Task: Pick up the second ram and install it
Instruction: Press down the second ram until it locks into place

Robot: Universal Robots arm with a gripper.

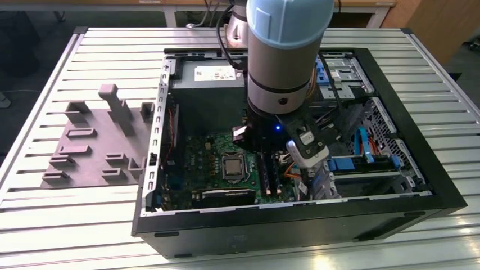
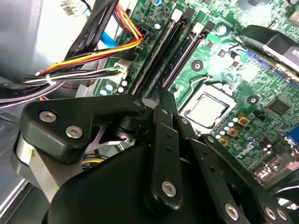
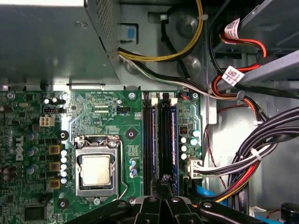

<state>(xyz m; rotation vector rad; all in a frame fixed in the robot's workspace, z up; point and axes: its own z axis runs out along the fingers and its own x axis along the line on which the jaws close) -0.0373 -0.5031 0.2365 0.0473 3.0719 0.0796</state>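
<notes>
One arm [image 1: 289, 56] upright, end effector [image 3: 164, 183] low over motherboard slots [image 3: 161, 140].

text: "DELL" legible on motherboard | small print on motherboard [image 3: 107, 116] | cable tags [image 3: 232, 73] | power-supply sticker [image 1: 213, 72]

the arm [image 1: 289, 50] is pale blue over silver-grey, with a small blue light at its lower end. the bench [image 1: 75, 225] is white with a ribbed stripe pattern. the moulded holder [image 1: 98, 140], at nine o'clock from the case, is flat grey. the case [image 1: 420, 169] is black. the motherboard [image 3: 93, 112] is green, dotted with silver and gold parts, and its socket [image 3: 96, 168] is silver. the memory slots [image 3: 161, 135] are black. the power-supply box [image 3: 46, 42] is dull grey. the cable bundles [image 3: 261, 158] run black, white, red, orange and yellow. the gripper [image 2: 159, 177] is matt black with silver screw heads.
</notes>
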